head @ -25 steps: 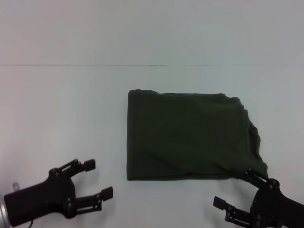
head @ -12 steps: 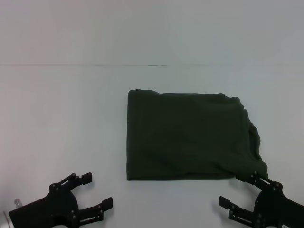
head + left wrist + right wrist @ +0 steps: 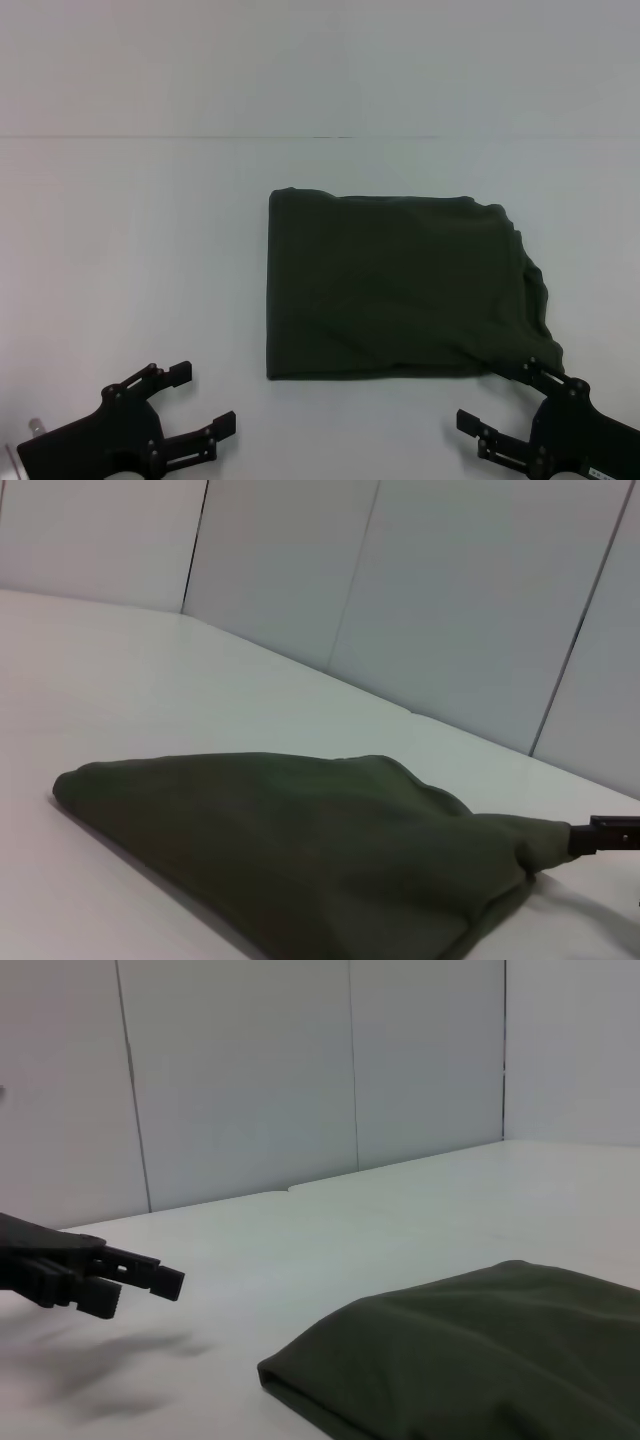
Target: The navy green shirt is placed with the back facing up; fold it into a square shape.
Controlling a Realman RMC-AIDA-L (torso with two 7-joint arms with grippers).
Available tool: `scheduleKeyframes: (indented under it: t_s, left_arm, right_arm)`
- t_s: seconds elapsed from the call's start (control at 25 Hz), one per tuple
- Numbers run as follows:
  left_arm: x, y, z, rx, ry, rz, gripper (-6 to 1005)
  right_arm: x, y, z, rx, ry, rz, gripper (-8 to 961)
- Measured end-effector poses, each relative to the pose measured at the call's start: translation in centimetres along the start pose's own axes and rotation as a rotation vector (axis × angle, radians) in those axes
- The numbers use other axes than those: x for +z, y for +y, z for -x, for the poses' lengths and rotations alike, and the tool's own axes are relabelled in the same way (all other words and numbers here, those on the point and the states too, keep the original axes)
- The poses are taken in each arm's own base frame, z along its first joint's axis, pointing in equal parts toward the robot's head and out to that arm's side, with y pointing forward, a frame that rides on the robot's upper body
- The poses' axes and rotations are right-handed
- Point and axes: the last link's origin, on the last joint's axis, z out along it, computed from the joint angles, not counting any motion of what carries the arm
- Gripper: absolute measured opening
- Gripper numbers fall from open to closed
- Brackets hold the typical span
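The navy green shirt (image 3: 395,287) lies folded into a rough rectangle in the middle of the white table, its right edge bunched and uneven. It also shows as a low mound in the left wrist view (image 3: 300,860) and in the right wrist view (image 3: 480,1360). My left gripper (image 3: 203,398) hovers open at the near left, well apart from the cloth. At the near right my right gripper (image 3: 495,396) is open, its far finger close to the shirt's near right corner. Neither gripper holds anything.
The white table (image 3: 130,250) runs back to a pale wall. In the right wrist view the left gripper's fingers (image 3: 130,1278) show at a distance. One fingertip of the right gripper (image 3: 610,835) shows beside the cloth in the left wrist view.
Both arms have come down closer to the table, and the left one sits lower in the head view. The shirt has not moved.
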Motion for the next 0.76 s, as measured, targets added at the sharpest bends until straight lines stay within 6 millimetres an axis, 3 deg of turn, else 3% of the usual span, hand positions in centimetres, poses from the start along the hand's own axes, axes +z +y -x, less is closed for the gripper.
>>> scheduleKeyframes:
  t_s: [0.76]
  left_arm:
    - [0.06,-0.08,-0.25,-0.007,0.026,-0.014,950]
  right_arm:
    - [0.05,0.15,0.11,0.003,-0.009,0.007,857]
